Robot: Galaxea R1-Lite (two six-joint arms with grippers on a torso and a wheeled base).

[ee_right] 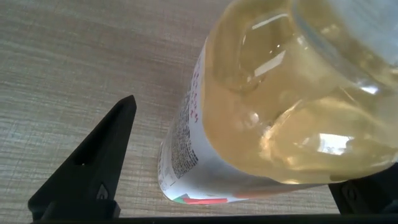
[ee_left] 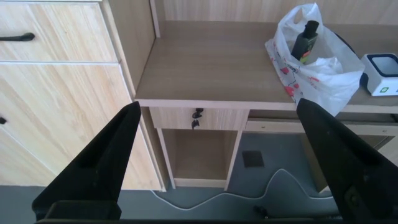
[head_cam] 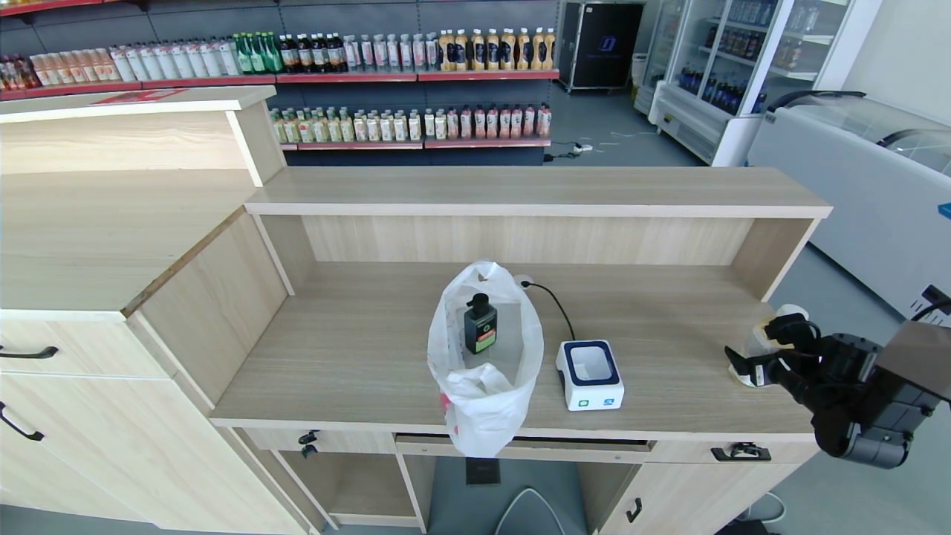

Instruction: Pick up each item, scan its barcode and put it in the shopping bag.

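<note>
A white plastic shopping bag [head_cam: 487, 386] stands open at the middle of the wooden counter [head_cam: 349, 349], with a dark bottle [head_cam: 481, 325] upright inside it. Just right of the bag sits a white and blue barcode scanner [head_cam: 589, 374]. At the counter's right end stands a clear bottle of yellowish liquid [head_cam: 765, 334] with a white cap. My right gripper [head_cam: 747, 364] is open around it; in the right wrist view the bottle [ee_right: 267, 106] sits between the fingers [ee_right: 93, 174], with a gap on one side. My left gripper [ee_left: 219, 106] hangs open with nothing in it, raised in front of the counter's left side, facing the bag [ee_left: 311, 62].
A raised back ledge [head_cam: 535, 192] and side walls enclose the counter. A taller cabinet with drawers [head_cam: 89, 245] stands to the left. The scanner's cable [head_cam: 553, 305] runs to the back. Shelves of bottles and fridges line the room behind.
</note>
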